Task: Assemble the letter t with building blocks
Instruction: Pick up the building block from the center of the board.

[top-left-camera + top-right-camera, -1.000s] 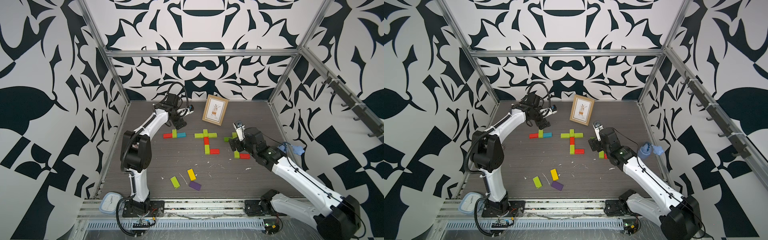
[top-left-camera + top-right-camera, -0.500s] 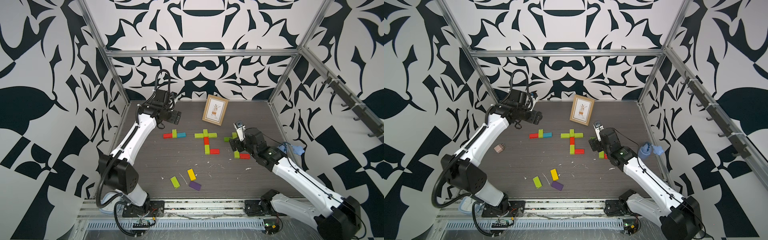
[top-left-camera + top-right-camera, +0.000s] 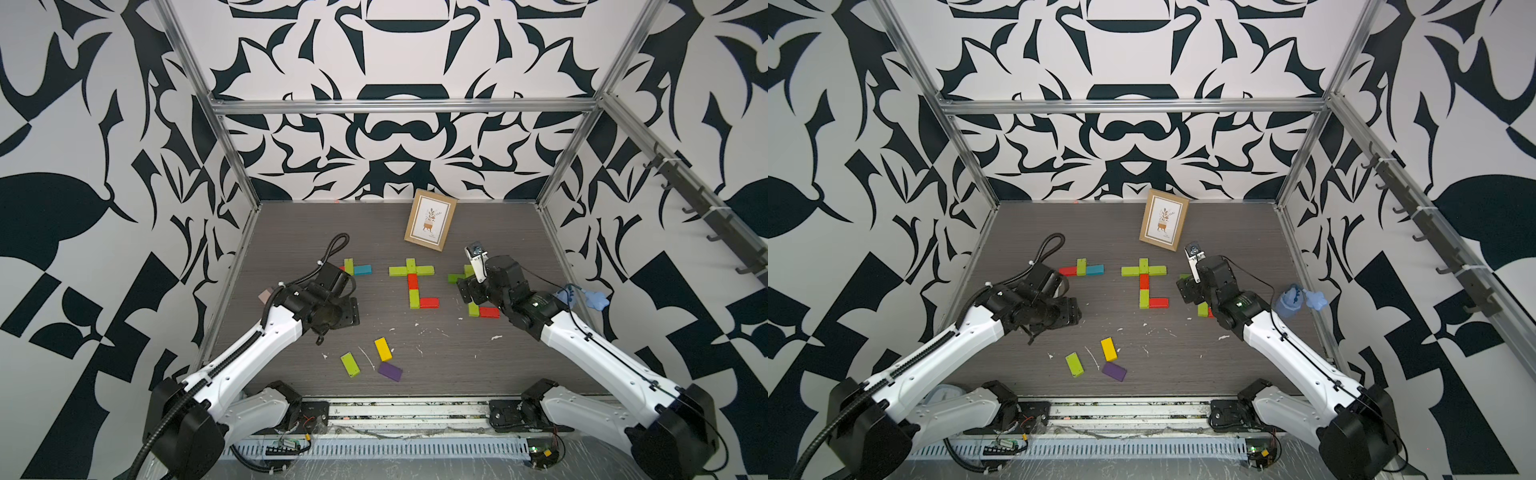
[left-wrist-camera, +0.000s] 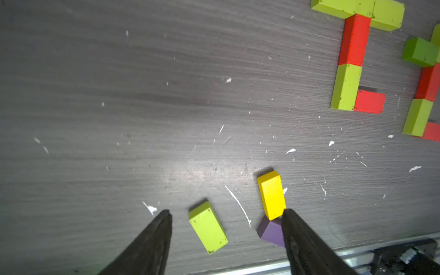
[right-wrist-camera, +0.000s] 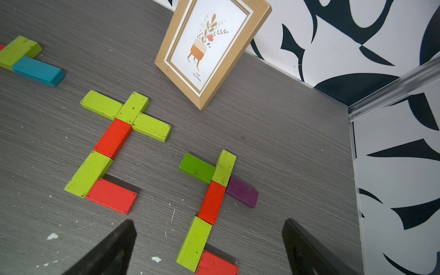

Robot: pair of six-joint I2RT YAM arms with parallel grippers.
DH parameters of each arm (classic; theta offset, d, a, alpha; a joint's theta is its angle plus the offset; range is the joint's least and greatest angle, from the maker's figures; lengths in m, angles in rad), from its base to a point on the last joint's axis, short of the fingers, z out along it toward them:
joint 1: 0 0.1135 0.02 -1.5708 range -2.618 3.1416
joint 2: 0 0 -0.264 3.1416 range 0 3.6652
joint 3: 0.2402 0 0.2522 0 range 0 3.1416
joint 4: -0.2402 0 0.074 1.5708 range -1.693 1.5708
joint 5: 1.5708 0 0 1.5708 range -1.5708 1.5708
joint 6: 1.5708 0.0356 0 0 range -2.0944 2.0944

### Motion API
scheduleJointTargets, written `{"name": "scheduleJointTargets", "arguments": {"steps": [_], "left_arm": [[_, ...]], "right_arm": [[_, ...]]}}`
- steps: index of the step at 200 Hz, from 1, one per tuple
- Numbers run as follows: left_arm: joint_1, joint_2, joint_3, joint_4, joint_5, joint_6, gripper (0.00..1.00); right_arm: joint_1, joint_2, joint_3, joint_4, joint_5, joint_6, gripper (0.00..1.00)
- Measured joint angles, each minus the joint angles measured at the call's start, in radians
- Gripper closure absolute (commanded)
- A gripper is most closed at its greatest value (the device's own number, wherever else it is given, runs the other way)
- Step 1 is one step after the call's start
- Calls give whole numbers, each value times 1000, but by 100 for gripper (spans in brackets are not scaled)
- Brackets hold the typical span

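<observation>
Purple block (image 4: 270, 232) half hidden behind the left tool (image 4: 225, 211), parted and empty; right tool (image 5: 209, 221) gapes wide, empty too

place: robot lab test cell | signs: aluminium frame (image 3: 399, 106), patterned wall panels (image 3: 399, 158), arm mounting rail (image 3: 407, 410)

Left hand (image 4: 225, 211) spread wide over the grey counter (image 4: 119, 95), lime green block (image 4: 208, 228) lying well below its fingers. Yellow block (image 4: 271, 195) just beside purple block (image 4: 270, 232), the purple partly behind one finger.
</observation>
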Motion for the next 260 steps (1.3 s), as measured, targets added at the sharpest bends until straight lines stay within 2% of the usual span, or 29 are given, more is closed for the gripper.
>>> {"name": "scheduleJointTargets", "arguments": {"steps": [40,63,93,150,174,220,260], "left_arm": [[-156,-77,-158,-9,-45,-271,27],[-214,-39,-192,-14,-58,-376,27],[-244,52,-193,-3,-67,-463,30],[-297,239,-192,96,-44,-509,35],[-326,269,-188,101,-49,-530,39],[-354,280,-182,99,-60,-550,58],[-344,309,-150,97,-69,-468,74]], "right_arm": [[0,6,0,0,0,0,1],[0,15,0,0,0,0,1],[0,25,0,-2,0,3,1],[0,40,0,-7,0,4,1],[0,55,0,-9,-1,4,1],[0,61,2,-10,-1,4,1],[0,61,2,-12,0,4,1]]}}
